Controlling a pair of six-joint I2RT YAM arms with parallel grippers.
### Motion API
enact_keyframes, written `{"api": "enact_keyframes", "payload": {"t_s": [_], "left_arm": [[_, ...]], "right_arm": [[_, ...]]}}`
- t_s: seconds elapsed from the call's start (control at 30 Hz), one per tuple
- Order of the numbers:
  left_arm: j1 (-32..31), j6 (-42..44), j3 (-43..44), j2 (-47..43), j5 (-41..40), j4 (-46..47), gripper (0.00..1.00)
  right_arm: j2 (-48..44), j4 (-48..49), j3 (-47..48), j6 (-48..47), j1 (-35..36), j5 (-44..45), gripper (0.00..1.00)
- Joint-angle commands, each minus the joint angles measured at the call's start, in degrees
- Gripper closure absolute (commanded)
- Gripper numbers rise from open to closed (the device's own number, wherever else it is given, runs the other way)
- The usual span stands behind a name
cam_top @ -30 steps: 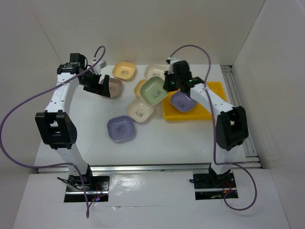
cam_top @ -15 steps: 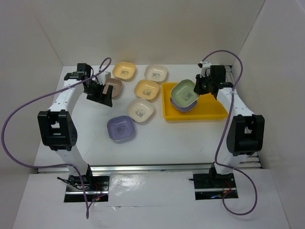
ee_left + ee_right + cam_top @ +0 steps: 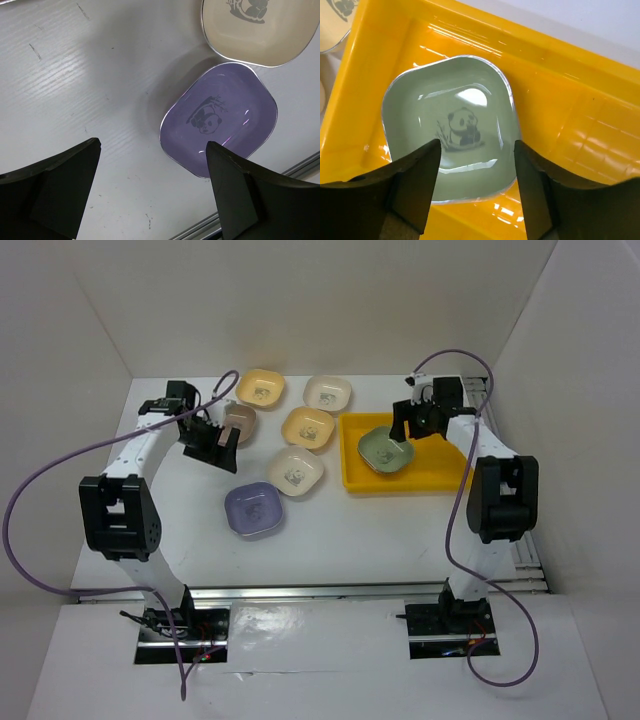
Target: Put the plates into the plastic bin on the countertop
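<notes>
Green plate [image 3: 451,127] in the plastic bin [image 3: 570,125] under parted, empty right fingers [image 3: 415,185], wrist downturned; left fingers [image 3: 60,185] parted too

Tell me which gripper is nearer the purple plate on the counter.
Left. The left gripper hovers just beyond the purple plate; the right gripper is farther off, above the green plate in the yellow bin.

From overhead, the light is bright, even and diffuse off the white walls [image 3: 320,300], and shadows are faint. On my right wrist view, white glare streaks the yellow bin [image 3: 580,125] and blooms on the green plate [image 3: 450,135]. On the left wrist view, the dark fingers [image 3: 50,195] look soft-edged. A soft shadow lies on the countertop [image 3: 75,75] beside the lavender plate [image 3: 220,120].
</notes>
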Motion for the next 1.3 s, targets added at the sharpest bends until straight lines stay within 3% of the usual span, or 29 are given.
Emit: {"api": "enact_keyframes", "payload": {"t_s": [0.0, 0.13, 0.6, 0.87, 0.93, 1.03, 1.07, 1.1, 1.2, 1.27], "left_arm": [[-0.21, 1.83, -1.27, -3.35, 0.1, 0.21, 0.0], [-0.21, 3.67, -3.29, -3.96, 1.42, -0.4, 0.0], [-2.4, 5.43, -12.16, -2.91, 1.52, 4.59, 0.02], [-3.81, 5.96, -18.84, 0.16, -5.17, 12.59, 0.14], [-3.28, 5.96, -19.38, 0.17, -5.79, 14.44, 0.27], [-1.44, 5.96, -20.7, 1.57, -5.79, 14.97, 0.38], [-0.91, 5.96, -21.31, 1.57, -5.79, 15.5, 0.57], [-0.91, 6.57, -22.09, 1.57, -6.49, 15.5, 0.69], [1.2, 6.57, -22.72, 1.57, -7.28, 16.29, 0.93], [1.72, 7.19, -23.25, 1.57, -7.99, 16.29, 1.0]], "right_arm": [[-0.73, 3.38, 5.42, 0.53, 1.94, -1.53, 0.12], [-3.18, 5.22, 8.17, 2.9, 3.96, -0.74, 0.0], [-10.12, 4.96, 5.0, 4.32, 16.0, 1.98, 0.0], [-13.99, 2.77, 2.98, 4.32, 17.24, 3.12, 0.0], [-14.79, 2.24, 2.46, 4.32, 17.77, 3.12, 0.0], [-16.01, 2.24, 2.45, 4.32, 18.38, 4.17, 0.0], [-16.02, 2.24, 2.45, 4.84, 18.38, 4.18, 0.0], [-16.63, 2.24, 1.93, 4.85, 18.99, 4.18, 0.0], [-16.63, 2.24, 1.92, 5.37, 20.05, 3.14, 0.0], [-16.03, 2.77, 1.32, 5.9, 22.76, 3.12, 0.0]]}}
